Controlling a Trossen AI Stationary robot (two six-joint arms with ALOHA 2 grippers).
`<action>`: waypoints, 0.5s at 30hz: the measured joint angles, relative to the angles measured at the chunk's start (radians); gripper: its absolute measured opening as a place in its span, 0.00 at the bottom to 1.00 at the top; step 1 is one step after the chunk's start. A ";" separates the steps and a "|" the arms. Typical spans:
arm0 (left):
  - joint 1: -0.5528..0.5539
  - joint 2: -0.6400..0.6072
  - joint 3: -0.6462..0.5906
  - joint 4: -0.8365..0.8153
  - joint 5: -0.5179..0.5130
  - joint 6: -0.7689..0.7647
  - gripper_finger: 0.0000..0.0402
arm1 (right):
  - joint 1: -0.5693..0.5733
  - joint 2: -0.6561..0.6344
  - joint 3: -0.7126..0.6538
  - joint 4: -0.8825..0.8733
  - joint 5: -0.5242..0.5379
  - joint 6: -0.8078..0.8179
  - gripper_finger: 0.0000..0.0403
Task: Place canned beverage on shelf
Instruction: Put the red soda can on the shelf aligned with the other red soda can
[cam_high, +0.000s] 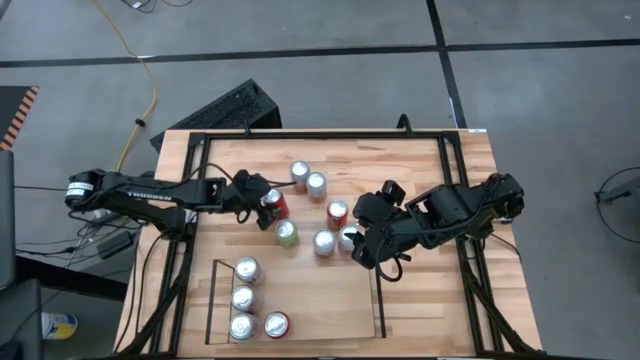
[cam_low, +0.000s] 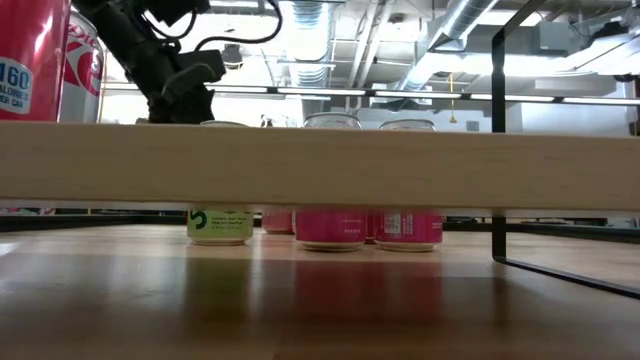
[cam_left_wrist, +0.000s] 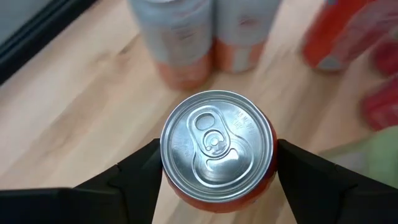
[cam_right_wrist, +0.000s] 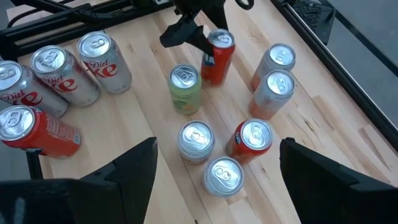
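Note:
A red can (cam_high: 275, 203) is held tilted among loose cans in the middle of the wooden table, and my left gripper (cam_high: 268, 200) is shut on it, reaching in from the table's left. The left wrist view shows its silver lid (cam_left_wrist: 214, 144) between my two fingers. The shelf (cam_high: 330, 300) is the low black-railed bay at the near edge; several cans (cam_high: 243, 298) stand at its left end. My right gripper (cam_high: 372, 248) hangs open above the cans right of centre, holding nothing. My left gripper pinches the red can's upper side wall (cam_left_wrist: 174, 186), just below the rim, one finger (cam_left_wrist: 140, 171) on each side. The fingers slant down from the table's left. In the right wrist view the can (cam_right_wrist: 217, 56) is tilted with its base just off the table.
Loose cans surround the held one: two silver (cam_high: 308, 178) farther back, a green one (cam_high: 286, 233) nearer, a red (cam_high: 337, 213) and two silver (cam_high: 324, 242) toward my right gripper. A black frame (cam_high: 300, 135) rims the tabletop. The shelf's right part is bare plank.

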 joint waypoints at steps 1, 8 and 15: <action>-0.008 0.000 0.008 -0.029 -0.027 -0.010 0.65 | 0.000 0.000 0.000 0.000 0.000 0.000 0.77; -0.044 0.000 0.067 -0.135 -0.168 -0.095 0.65 | 0.000 0.000 0.000 0.000 0.002 0.000 0.77; -0.071 0.000 0.107 -0.181 -0.208 -0.198 0.65 | 0.000 0.000 0.000 0.000 0.003 -0.001 0.77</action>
